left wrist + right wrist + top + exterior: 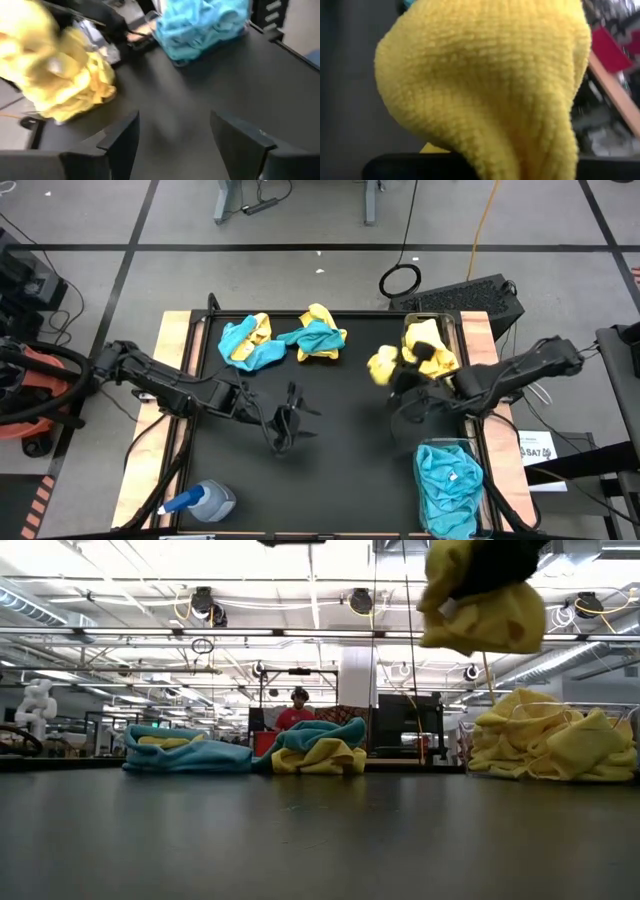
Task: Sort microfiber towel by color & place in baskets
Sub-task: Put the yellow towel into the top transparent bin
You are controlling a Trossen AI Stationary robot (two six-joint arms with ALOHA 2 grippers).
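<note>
My right gripper is shut on a yellow microfiber towel, raised above the table's right part beside the far clear basket, which is heaped with yellow towels. In the low view this towel hangs high above the tabletop; it fills the right wrist view. The near clear basket holds teal towels. Two mixed teal-and-yellow piles lie on the table's far part. My left gripper hovers open over the table's middle, empty. My right gripper holds the yellow towel by a bunched part at its top; the cloth wraps over the fingers and hides the place of contact. The towel is lifted clear and hangs bunched below the gripper.
A spray bottle with a blue cap lies at the table's near left corner. Wooden strips border the black tabletop left and right. Bare black surface stretches across the table's middle and near part. A person shows far behind the table.
</note>
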